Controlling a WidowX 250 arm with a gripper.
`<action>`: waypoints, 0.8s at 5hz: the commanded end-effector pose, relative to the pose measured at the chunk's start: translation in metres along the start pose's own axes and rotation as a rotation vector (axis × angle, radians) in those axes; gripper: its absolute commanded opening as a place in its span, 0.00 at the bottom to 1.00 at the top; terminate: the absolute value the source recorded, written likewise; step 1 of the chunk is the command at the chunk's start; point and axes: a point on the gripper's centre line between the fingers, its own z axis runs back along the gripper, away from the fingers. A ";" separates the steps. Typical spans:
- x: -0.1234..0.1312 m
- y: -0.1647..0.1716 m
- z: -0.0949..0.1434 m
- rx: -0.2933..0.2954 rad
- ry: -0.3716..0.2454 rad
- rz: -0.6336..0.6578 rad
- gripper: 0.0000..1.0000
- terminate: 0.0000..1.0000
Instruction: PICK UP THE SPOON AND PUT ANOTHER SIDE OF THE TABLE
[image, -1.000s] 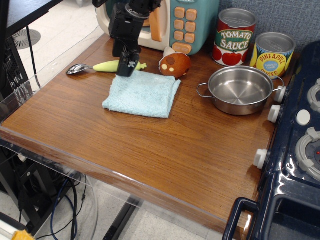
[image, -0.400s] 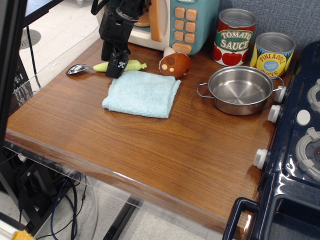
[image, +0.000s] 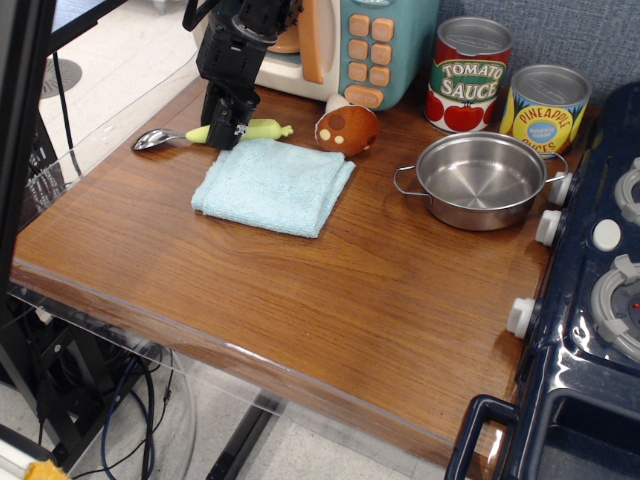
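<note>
The spoon (image: 160, 137) lies at the far left of the table (image: 300, 290). Its shiny bowl points left, and its yellow-green handle (image: 265, 128) runs right to a leafy tip. My black gripper (image: 228, 128) is low over the middle of the handle and hides that part. Its fingertips (image: 222, 135) are at the handle and at the far edge of the light blue folded cloth (image: 272, 185). The jaws overlap from this angle, so I cannot tell whether they are open or shut on the handle.
A brown toy mushroom (image: 347, 127) sits just right of the spoon tip. A steel pot (image: 480, 180), a tomato sauce can (image: 470, 75) and a pineapple can (image: 545, 108) stand at the back right. A toy microwave (image: 350, 45) stands behind, and the dark blue stove (image: 600, 300) is on the right.
My gripper moved left along the spoon handle and came down onto it. The blue cloth has slid a little to the left. The spoon has not moved.
</note>
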 end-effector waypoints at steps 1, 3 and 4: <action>0.018 0.000 0.029 -0.080 0.083 0.040 0.00 0.00; 0.015 0.011 0.083 -0.245 0.170 0.011 0.00 0.00; 0.014 0.026 0.117 -0.330 0.240 -0.011 0.00 0.00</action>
